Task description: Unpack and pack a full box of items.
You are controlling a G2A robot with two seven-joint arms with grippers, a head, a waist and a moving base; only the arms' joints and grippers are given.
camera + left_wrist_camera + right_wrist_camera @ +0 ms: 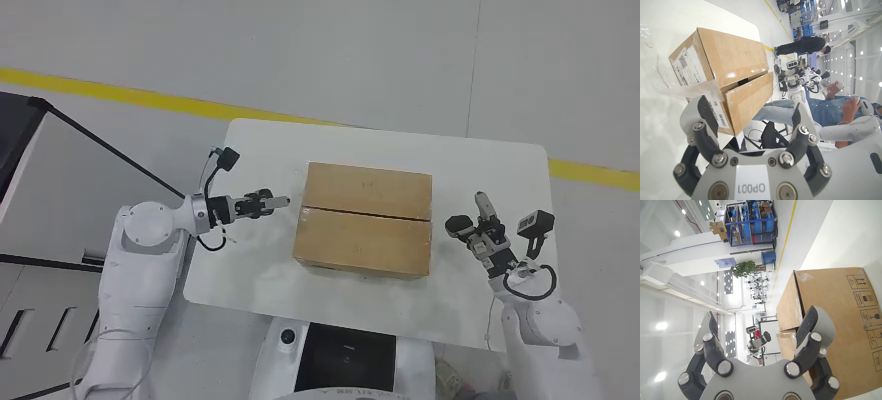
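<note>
A brown cardboard box (365,218) stands in the middle of the white table (400,150), its two top flaps folded down and meeting at a narrow seam. My left gripper (280,202) hovers level with the box's left end, a short gap away, open and empty. The left wrist view shows the box (738,56) with white labels on its end and a loose strip of clear tape (687,89) hanging off it, beyond my open left gripper (751,111). My right gripper (470,213) is off the box's right end, open, holding nothing. The right wrist view has the box (838,313) beside my right gripper (761,317).
The table's front edge runs just below the box, with bare tabletop on both sides of it and behind it. A dark-framed panel (80,150) stands off the table's left side. A yellow floor line (120,95) runs behind the table.
</note>
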